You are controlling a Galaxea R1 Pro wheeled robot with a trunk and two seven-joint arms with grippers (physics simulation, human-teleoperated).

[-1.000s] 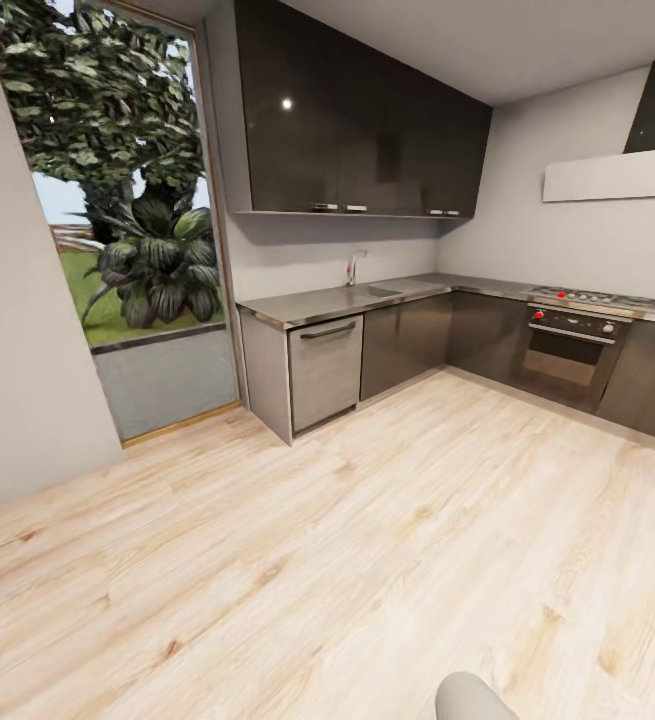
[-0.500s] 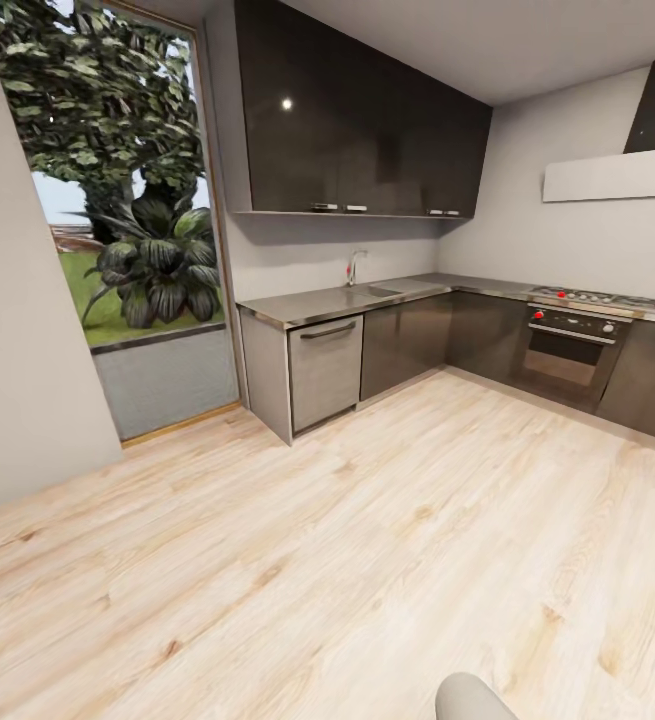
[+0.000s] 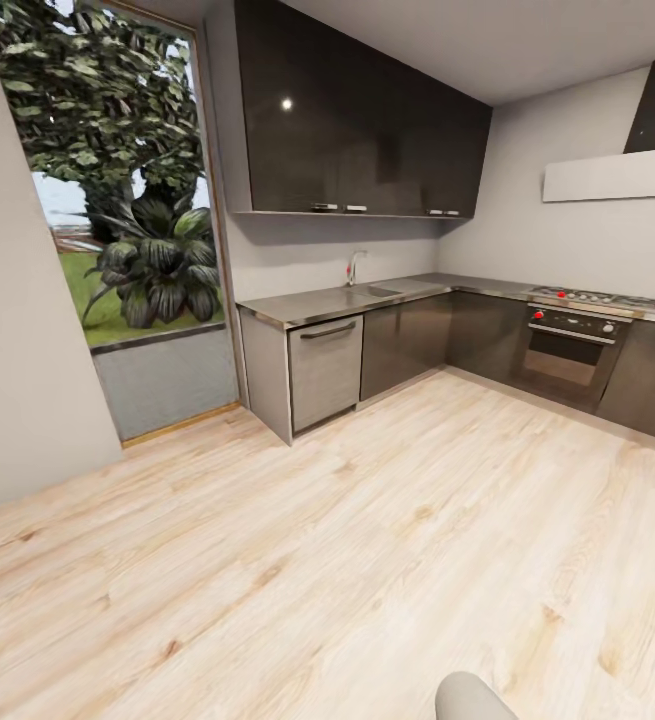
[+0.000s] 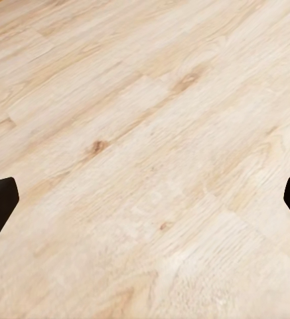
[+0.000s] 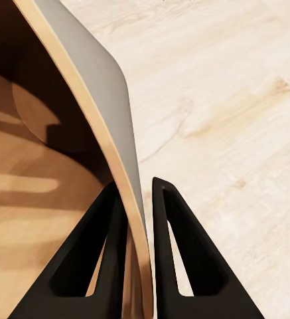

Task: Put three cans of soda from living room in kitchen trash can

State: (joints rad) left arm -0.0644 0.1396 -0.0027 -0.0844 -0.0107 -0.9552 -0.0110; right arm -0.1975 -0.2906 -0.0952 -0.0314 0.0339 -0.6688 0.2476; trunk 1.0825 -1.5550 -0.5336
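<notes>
Right gripper (image 5: pixel 139 199) pinches the trash can (image 5: pixel 91 73) by its rim wall, one finger inside the brown interior, the other against the grey outside. From the grip, the wall curves away ahead and to the left of the fingers over the pale wood floor (image 5: pixel 231 100). Left gripper (image 4: pixel 145 196) hangs spread wide above bare planks.

tash can (image 5: pixel 85 100) — grey outside, brown inside

Pale wood-grain floor (image 3: pixel 367 560), glossy dark cabinets (image 3: pixel 357 130), red oven knobs (image 3: pixel 538 314)
</notes>
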